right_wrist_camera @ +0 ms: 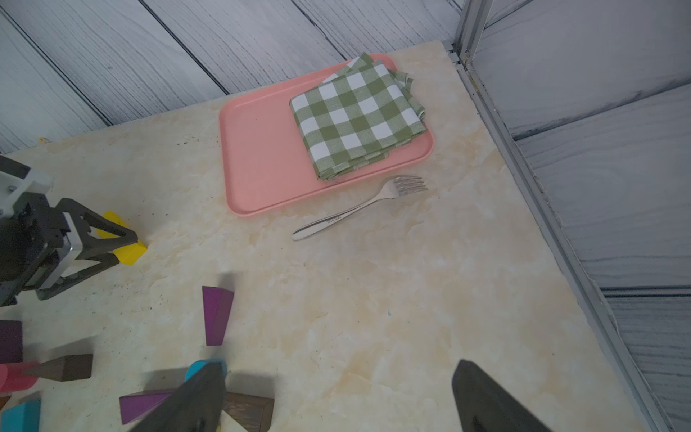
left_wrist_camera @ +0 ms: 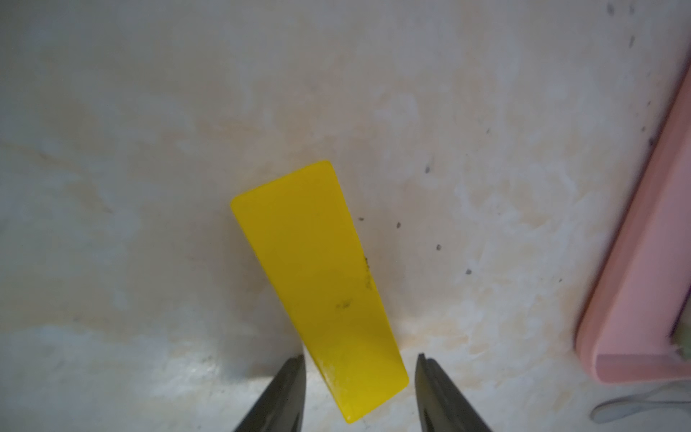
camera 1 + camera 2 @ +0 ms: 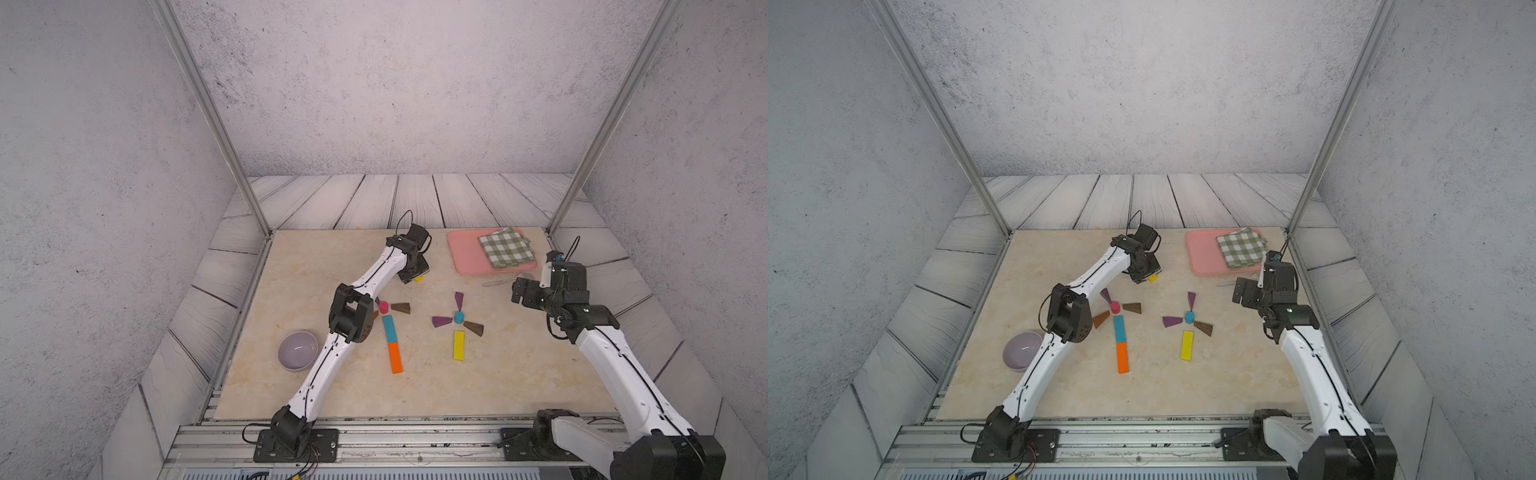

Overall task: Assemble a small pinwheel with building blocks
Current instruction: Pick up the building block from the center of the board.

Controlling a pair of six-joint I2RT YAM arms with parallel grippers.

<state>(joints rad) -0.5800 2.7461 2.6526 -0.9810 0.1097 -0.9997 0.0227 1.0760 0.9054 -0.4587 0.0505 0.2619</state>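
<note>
**Left gripper** (image 2: 361,377): jaws parted, one finger on each side of the near end of a yellow bar (image 2: 318,276). A strip of table shows between the bar and one finger. Contact at the other finger cannot be told. The bar lies flat at the back of the table, near the pink tray (image 2: 635,262).

**Right gripper** (image 1: 336,396): jaws wide apart, nothing between them, held above the table near the fork (image 1: 359,209).

**Blocks, left group:** pink cylinder (image 3: 383,307), brown wedge (image 3: 401,308) beside it, then teal bar (image 3: 389,327) and orange bar (image 3: 395,357) end to end toward the front.

**Blocks, right group:** blue cylinder (image 3: 459,317), purple wedge (image 3: 459,300) behind it, second purple wedge (image 3: 441,321) at its left, second brown wedge (image 3: 473,328), and second yellow bar (image 3: 459,345) in front.

**Surface:** cream marbled table (image 3: 519,374). The tray carries a folded green checked cloth (image 3: 506,247). A lilac bowl (image 3: 297,349) sits at the left edge.

**Room:** grey speckled walls, pale planked surround.

**Arms:** the left arm is stretched from the front rail to the back, elbow raised beside the left group, wrist bent down. The right arm rises along the right edge, wrist turned inward.
</note>
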